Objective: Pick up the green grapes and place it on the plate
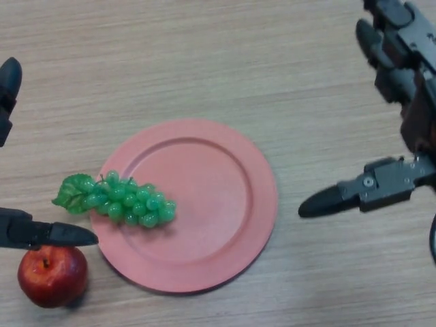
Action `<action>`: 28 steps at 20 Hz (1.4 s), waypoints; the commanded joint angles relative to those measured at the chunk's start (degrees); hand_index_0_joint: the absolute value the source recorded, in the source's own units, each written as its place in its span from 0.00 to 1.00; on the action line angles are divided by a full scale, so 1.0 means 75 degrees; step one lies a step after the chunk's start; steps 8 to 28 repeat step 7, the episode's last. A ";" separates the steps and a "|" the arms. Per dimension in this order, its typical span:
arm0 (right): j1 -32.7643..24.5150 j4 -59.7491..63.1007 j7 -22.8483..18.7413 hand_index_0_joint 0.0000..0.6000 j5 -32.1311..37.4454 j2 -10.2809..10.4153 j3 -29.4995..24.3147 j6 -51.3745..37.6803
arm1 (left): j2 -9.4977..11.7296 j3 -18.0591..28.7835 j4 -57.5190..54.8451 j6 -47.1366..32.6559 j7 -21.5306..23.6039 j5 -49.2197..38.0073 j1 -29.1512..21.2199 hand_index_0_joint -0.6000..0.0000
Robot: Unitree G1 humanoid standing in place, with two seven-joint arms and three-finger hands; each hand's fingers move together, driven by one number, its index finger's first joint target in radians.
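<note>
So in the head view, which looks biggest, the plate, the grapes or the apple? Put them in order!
1. Plate, by far the largest.
2. Grapes, a long bunch with its leaf.
3. Apple, a bit smaller than the grapes, though rounder.

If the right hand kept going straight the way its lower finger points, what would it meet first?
Probably the plate: the right hand points leftward at its near rim. Its height above the table is unclear, so it might pass over toward the green grapes.
</note>
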 commanded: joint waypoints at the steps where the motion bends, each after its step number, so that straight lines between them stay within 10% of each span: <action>1: -0.0125 -0.0637 -0.0558 0.00 0.0436 -0.0191 -0.0330 -0.0657 | 0.0272 0.0180 -0.0498 -0.0658 -0.0025 -0.0072 -0.0156 1.00; 28: 0.0104 -0.0936 -0.0779 0.00 0.0582 -0.0208 -0.0061 -0.0543 | 0.0399 0.0283 -0.0619 -0.0391 0.0051 -0.0030 -0.0364 1.00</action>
